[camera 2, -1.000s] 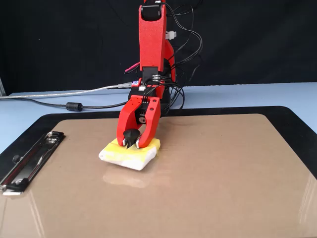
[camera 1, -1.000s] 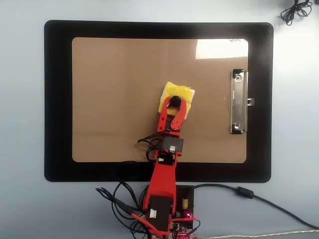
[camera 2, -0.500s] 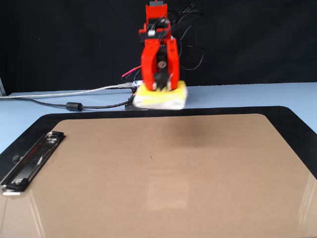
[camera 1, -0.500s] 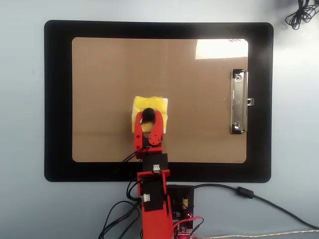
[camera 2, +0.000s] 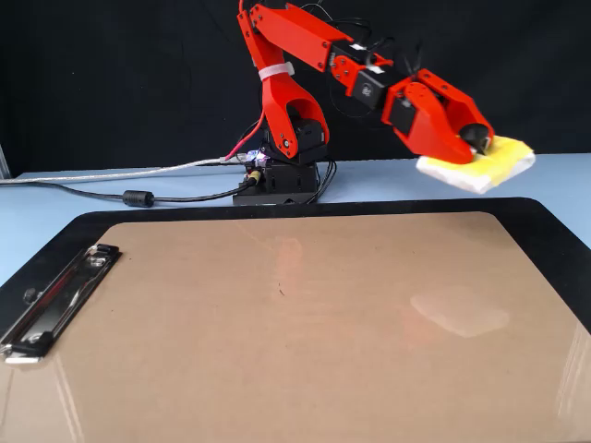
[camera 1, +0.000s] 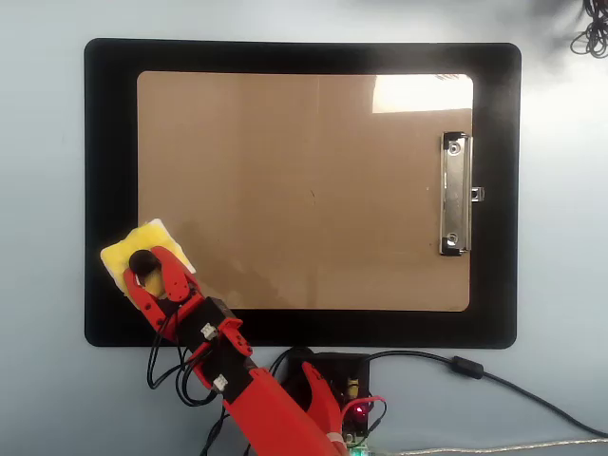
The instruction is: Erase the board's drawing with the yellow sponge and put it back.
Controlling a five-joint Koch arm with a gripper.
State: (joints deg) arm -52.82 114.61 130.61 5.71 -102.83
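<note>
The brown board (camera 1: 285,142) (camera 2: 185,351) lies on a black mat, its silver clip (camera 1: 456,195) (camera 2: 55,295) at the right in the overhead view. A tiny dark mark, the drawing (camera 1: 312,195) (camera 2: 280,292), sits near the board's middle. My red gripper (camera 1: 142,263) (camera 2: 477,140) is shut on the black knob of the yellow sponge (camera 1: 152,237) (camera 2: 494,161). The sponge hangs tilted in the air, clear of the surface. In the overhead view it is over the board's lower left corner and the mat beside it.
The black mat (camera 1: 109,142) (camera 2: 554,231) frames the board on a pale blue table. The arm's base and circuit board (camera 1: 347,394) (camera 2: 277,180) stand at the mat's near edge with cables (camera 2: 138,197) trailing off. A coiled cable (camera 1: 594,38) lies at the top right.
The arm lifted the sponge off the board's middle and swung it left in the overhead view, out to the board's lower left corner. A small mark shows where the sponge was.
</note>
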